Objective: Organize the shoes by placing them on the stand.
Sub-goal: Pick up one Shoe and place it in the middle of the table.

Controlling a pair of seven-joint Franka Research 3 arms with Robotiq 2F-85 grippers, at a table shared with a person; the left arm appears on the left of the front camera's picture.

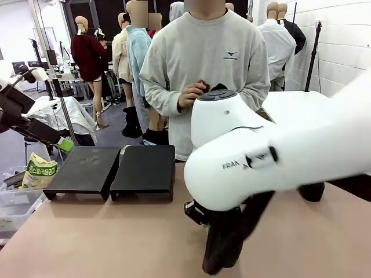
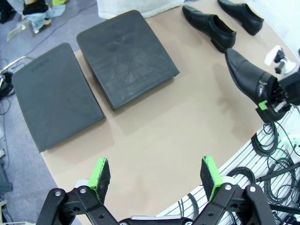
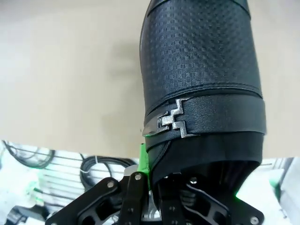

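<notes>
Stand [image 1: 110, 168] is noted at the table's [image 2: 154, 126] far left corner, both platforms bare; the left gripper [image 2: 156, 177] is held above the near left part, apart from the stand, fingers [image 2: 101, 176] spread wide with nothing between them. Toward the near edge, right of middle, one black shoe [image 3: 201, 70] is clamped at its heel opening by the right gripper [image 2: 271, 96], toe hanging down; two more shoes [image 2: 209, 26] are seen lying by the far edge, right of the stand.

Risks, as judged: held by the heel rim alone, the shoe may swing or slip on the carry leftward; the hanging toe may catch the stand's front edge and shove it; the left arm may be met in the path.

One right fingertip is hidden inside the shoe; the toe is cut off in the right wrist view, so contact with the table cannot be told; the table's right side is masked by the right arm [image 1: 278, 156] in the front view.
</notes>
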